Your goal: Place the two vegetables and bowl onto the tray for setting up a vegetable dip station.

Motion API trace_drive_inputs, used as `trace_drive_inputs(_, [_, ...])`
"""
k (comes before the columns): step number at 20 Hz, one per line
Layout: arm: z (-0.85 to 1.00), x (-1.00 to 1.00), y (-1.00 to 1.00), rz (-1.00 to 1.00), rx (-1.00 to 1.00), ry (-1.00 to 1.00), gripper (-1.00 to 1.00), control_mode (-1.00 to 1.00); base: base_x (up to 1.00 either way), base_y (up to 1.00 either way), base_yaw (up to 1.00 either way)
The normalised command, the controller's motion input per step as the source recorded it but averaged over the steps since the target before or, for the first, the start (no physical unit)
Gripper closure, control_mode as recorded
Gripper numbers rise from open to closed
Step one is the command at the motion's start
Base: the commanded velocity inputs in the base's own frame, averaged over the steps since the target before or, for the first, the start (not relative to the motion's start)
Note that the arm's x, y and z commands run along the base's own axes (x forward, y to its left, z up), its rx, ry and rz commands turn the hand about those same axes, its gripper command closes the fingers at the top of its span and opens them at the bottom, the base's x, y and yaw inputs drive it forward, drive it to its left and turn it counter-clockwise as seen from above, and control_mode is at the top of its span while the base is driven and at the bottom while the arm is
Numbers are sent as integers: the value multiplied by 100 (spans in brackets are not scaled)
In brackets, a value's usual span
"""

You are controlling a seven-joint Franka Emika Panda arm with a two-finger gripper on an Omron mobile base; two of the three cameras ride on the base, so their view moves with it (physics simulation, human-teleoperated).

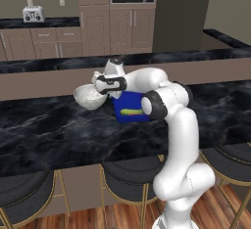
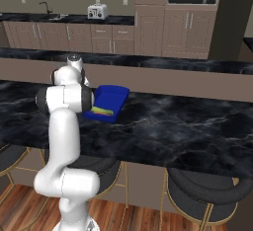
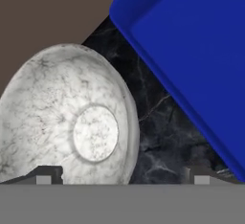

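The white marble-speckled bowl point(image 1: 88, 97) stands on the dark counter just left of the blue tray point(image 1: 128, 100). My gripper point(image 1: 99, 87) hangs over the bowl's right rim, open. In the hand view the bowl point(image 3: 72, 122) lies at the left and its rim falls between my widely spread fingertips point(image 3: 45, 176), with the tray point(image 3: 191, 41) at the upper right. Whether the fingers touch the bowl I cannot tell. The yellow-green piece point(image 1: 131, 111) lies in the tray's near end, and a thin orange piece point(image 2: 101, 112) lies right beside it.
A raised brown ledge point(image 1: 44, 83) runs along the counter's far side behind the bowl and tray. Dark stools point(image 1: 130, 171) stand under the near edge. The counter point(image 2: 188, 121) stretches bare to the right of the tray.
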Motion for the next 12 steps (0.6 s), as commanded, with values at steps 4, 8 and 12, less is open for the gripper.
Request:
trace_drive_inputs(4, [-17,12,1,0,0,0,-100,-100,0,0,0])
trace_drive_inputs(8, [-17,10,2,0,0,0,-100,-100,0,0,0])
trace_drive_inputs(12, [-22,16,4,0,0,0,-100,-100,0,0,0])
